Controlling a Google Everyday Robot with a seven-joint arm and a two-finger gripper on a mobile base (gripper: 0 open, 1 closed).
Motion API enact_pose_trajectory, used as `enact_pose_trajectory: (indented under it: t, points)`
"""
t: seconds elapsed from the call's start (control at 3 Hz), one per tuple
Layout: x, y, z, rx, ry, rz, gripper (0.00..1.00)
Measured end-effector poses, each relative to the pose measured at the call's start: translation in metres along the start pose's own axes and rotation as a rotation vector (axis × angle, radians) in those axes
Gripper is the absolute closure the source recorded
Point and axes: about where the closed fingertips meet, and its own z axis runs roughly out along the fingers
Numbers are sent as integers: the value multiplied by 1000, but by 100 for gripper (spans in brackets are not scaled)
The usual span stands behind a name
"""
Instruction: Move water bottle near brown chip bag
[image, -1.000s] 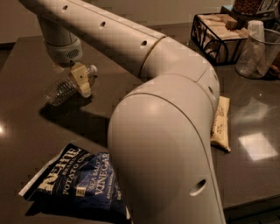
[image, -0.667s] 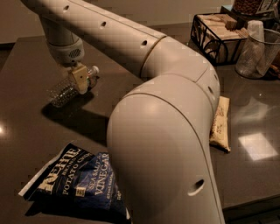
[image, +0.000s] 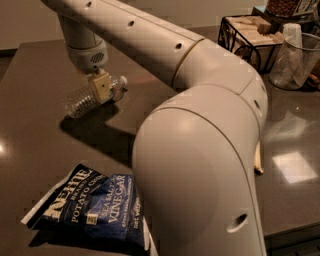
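Open tabletop (image: 35, 65) surrounds the gripper (image: 103, 86) at back left, jaws pinching the tilted water bottle (image: 80, 102), well inside the edges.

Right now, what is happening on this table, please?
The robot's arm reaches over the dark table, and its pincer is closed on the water bottle near the neck. The bottle is held tilted, almost on its side, at the far left. The brown chip bag shows only as a thin edge behind the arm on the right, well apart from the bottle. A blue Kettle bag lies at the front left.
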Motion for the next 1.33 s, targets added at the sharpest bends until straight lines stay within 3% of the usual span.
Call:
enact_pose_trajectory:
  t: [0.33, 1.0, 1.33]
  points:
    - [20, 18, -5, -6, 1, 28, 100]
    - [60, 71, -17, -34, -20, 113, 100]
    - [68, 96, -18, -56, -33, 149, 82]
